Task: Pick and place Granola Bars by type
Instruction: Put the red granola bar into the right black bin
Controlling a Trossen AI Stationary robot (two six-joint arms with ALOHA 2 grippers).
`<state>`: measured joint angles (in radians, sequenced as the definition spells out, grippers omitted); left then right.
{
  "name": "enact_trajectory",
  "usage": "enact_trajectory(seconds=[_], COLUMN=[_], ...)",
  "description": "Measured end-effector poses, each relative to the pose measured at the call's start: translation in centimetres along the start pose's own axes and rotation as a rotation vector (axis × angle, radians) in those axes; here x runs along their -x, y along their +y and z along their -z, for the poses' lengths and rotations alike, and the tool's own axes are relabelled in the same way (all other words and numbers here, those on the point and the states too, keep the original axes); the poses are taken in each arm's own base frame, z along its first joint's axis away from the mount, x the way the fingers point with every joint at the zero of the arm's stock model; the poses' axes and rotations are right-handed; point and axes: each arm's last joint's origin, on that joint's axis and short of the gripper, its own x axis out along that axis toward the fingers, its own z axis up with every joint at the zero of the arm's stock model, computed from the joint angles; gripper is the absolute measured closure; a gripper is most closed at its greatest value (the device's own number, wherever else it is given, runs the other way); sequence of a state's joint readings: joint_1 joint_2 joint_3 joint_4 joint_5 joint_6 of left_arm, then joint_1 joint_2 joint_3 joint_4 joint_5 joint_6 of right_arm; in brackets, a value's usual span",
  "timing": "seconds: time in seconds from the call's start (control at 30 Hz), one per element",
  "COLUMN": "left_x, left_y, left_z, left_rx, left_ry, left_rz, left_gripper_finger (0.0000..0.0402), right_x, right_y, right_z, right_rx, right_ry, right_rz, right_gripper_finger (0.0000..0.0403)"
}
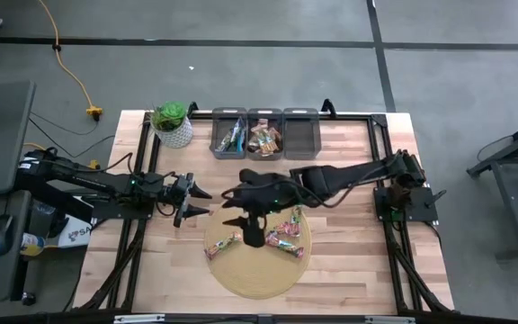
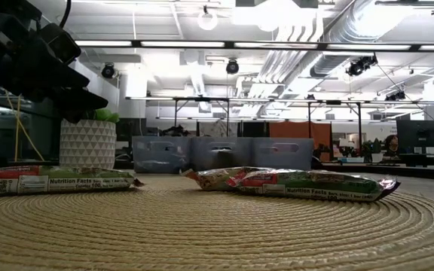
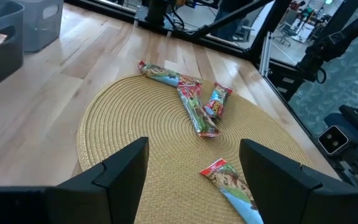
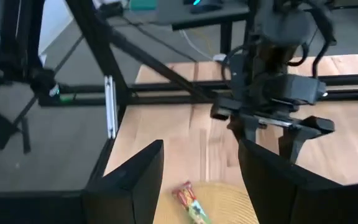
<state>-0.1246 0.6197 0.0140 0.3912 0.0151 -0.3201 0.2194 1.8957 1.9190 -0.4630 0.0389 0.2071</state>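
Observation:
Several red-and-green wrapped granola bars lie flat on a round woven mat [image 1: 257,270]. One bar [image 1: 223,245] is at the mat's left, and a cluster [image 1: 286,234] is at its right; both show in the left wrist view [image 3: 229,183] [image 3: 194,106]. My right gripper [image 1: 232,207] hangs open and empty over the mat's far-left part, pointing toward the table's left. My left gripper [image 1: 200,202] is open and empty just left of the mat, pointing at it. Blue-green bars [image 1: 232,137] and brown bars [image 1: 265,138] lie in two bins at the back.
Three grey bins [image 1: 301,133] stand in a row at the table's far edge; nothing shows in the right one. A potted plant [image 1: 172,124] stands left of them. Bare wooden table [image 1: 349,270] lies right of the mat.

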Motion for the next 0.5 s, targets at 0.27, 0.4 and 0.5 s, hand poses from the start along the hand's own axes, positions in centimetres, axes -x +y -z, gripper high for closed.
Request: enact_trajectory(seconds=[0.27, 0.4, 0.5], left_x=[0.0, 0.0, 0.0], left_y=[0.0, 0.0, 0.0], left_z=[0.0, 0.0, 0.0], left_rx=[0.000, 0.000, 0.000], left_ry=[0.000, 0.000, 0.000], left_rz=[0.000, 0.000, 0.000], left_gripper_finger=[0.0153, 0.0153, 0.0153], right_x=[0.0, 0.0, -0.2], right_y=[-0.1, -0.3, -0.6], right_z=[-0.9, -1.4, -1.6], right_rx=[-0.002, -0.011, -0.012], right_ry=[-0.095, -0.141, -0.176], right_rz=[0.018, 0.016, 0.016], right_gripper_finger=[0.0210, 0.0210, 0.0210])
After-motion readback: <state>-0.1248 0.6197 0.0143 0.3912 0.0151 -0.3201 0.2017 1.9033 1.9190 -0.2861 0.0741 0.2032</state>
